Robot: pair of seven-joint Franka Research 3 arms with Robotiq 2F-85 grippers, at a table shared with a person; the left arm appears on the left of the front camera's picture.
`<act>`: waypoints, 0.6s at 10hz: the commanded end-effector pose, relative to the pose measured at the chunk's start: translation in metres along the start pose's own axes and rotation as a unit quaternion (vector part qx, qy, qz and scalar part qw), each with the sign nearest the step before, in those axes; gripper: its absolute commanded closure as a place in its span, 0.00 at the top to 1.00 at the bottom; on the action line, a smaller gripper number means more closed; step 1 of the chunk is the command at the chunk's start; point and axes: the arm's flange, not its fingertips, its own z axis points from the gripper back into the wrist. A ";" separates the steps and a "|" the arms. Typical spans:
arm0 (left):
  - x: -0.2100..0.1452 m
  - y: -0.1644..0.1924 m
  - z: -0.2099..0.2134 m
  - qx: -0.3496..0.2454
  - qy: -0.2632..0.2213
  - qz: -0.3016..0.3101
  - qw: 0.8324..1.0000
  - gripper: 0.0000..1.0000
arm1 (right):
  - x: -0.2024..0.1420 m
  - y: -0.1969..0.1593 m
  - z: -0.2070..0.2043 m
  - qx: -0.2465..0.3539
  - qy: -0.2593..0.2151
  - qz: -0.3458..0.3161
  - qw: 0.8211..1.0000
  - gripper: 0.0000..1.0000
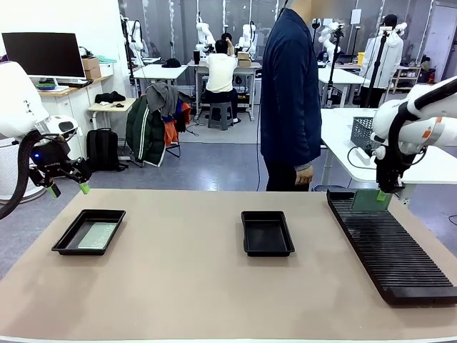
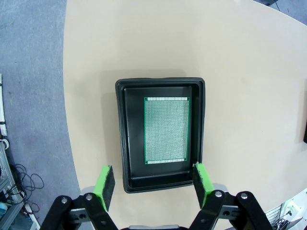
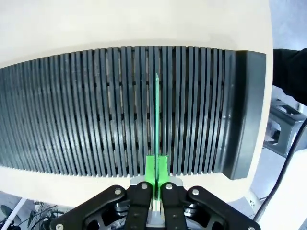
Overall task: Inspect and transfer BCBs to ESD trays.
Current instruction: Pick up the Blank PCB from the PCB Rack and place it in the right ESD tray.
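Rack (image 3: 96, 105) cut off at the left edge, board (image 3: 157, 110) edge-on, its faces hidden, person (image 1: 289, 93) cut off at top

The left arm is coming in from the left side, its wrist bending over so that the left hand (image 1: 69, 190) is pointing downward, its green-padded fingers (image 2: 104, 186) standing wide apart and gripping nothing. The right arm is arching in from the right side with its forearm dropping steeply. The right hand (image 1: 382, 194) is pointing straight down, its pads pressing together on the edge of a thin green BCB (image 3: 157, 115).
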 end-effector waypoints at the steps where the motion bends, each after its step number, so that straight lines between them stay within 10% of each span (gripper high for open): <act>1: 0.000 0.001 -0.001 -0.010 -0.006 -0.005 1.000 0.87 | 0.002 -0.002 0.036 0.008 0.018 0.004 1.000 0.03; 6: 0.000 0.001 -0.001 -0.010 -0.006 -0.005 1.000 0.87 | 0.029 0.069 0.181 0.027 -0.006 -0.030 0.999 0.03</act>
